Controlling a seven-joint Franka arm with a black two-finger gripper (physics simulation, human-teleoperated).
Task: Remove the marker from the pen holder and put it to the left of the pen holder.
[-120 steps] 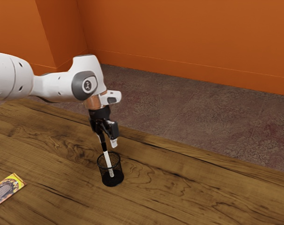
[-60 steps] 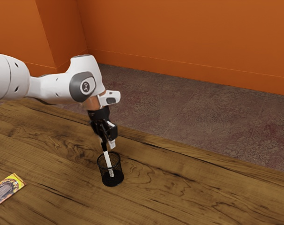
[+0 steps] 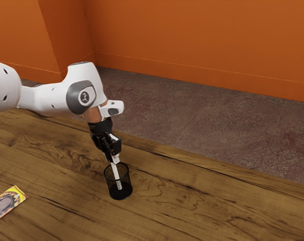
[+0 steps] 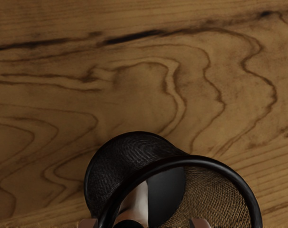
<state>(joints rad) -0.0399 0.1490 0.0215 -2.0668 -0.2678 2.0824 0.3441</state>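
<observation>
- The slim white marker with a black end stands inside the round black wire-mesh pen holder, its lower part within the mesh wall and its upper part rising past the rim.
- Its long axis is steep but tilted, not plumb: in the exterior view the upper end leans toward the view's left and the foot sits toward the view's right.
- The black end points up, toward the hand; in the wrist view the white barrel runs from it down into the holder.
- The black two-finger gripper is right over the holder, around the marker's upper end. It is released: the fingertips stand apart, with the marker between them and a gap on each side.
- The flat yellow-and-orange packet lies on the brown wood-grain table, well apart from the holder, toward the exterior view's left.
</observation>
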